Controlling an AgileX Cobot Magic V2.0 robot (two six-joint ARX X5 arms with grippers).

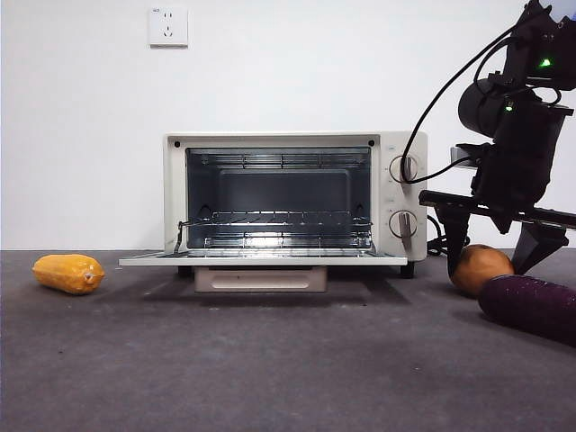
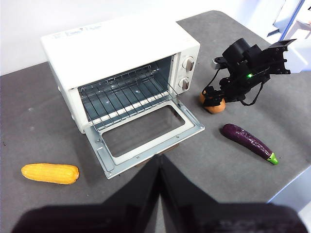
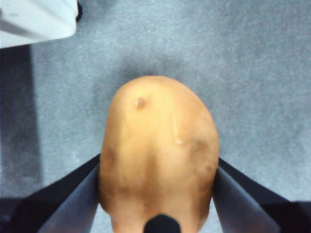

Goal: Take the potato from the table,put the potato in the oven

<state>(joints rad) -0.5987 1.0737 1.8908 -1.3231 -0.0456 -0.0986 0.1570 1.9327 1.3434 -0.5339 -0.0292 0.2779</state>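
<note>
The potato (image 3: 158,155) is a smooth orange-brown lump resting on the table (image 1: 270,360) just right of the oven (image 1: 288,193). My right gripper (image 3: 158,162) has come down over it, one black jaw pressed against each side with no gap showing. The front view shows the same gripper (image 1: 490,256) straddling the potato (image 1: 480,268). From the left wrist view, the potato (image 2: 215,106) sits under that arm beside the oven (image 2: 121,58). The oven door (image 1: 261,259) lies folded down flat, and the wire rack inside is bare. My left gripper (image 2: 159,162) hangs high over the table's near side, jaws together and empty.
A long dark purple eggplant (image 1: 531,306) lies in front of the potato, close to the right gripper. A yellow-orange corn cob (image 1: 68,273) lies far left on the table. The oven's black cord (image 1: 436,236) trails behind its right side.
</note>
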